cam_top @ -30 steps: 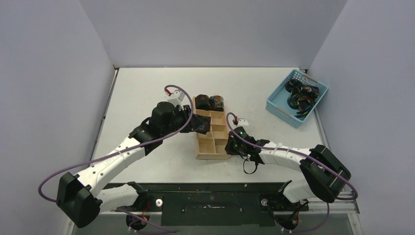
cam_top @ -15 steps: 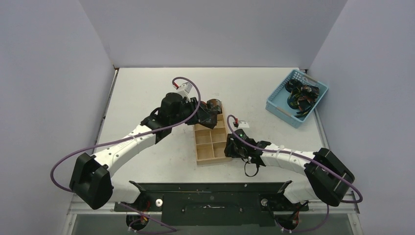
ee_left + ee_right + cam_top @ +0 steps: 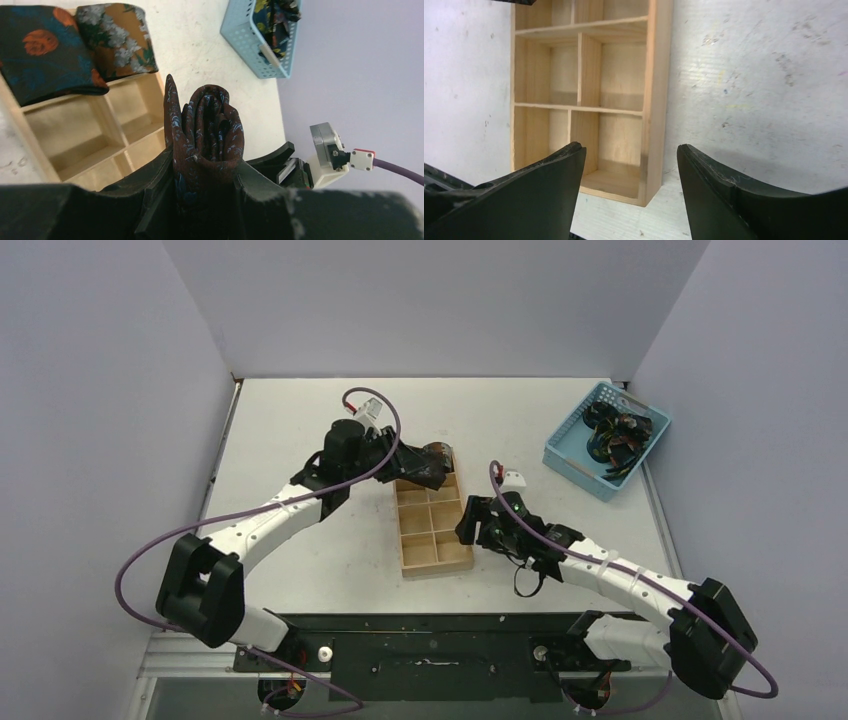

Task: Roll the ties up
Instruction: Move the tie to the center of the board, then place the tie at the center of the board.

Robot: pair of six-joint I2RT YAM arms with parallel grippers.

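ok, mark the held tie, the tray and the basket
held tie point(image 3: 210, 127), left wrist view, middle of the coil.
tray point(image 3: 655, 90), right wrist view, its right outer wall.
basket point(image 3: 576, 472), top view, its near side wall.

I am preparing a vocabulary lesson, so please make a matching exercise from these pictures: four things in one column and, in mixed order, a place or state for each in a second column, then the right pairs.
Things
1. brown rolled tie
2. orange-flowered rolled tie
3. blue basket
4. right arm's jaws

States
a. contains loose ties
b. open, gripping nothing
c. clamped in the left arm's jaws
d. lying in an end compartment of the tray

Pairs: 1-c, 2-d, 3-a, 4-b
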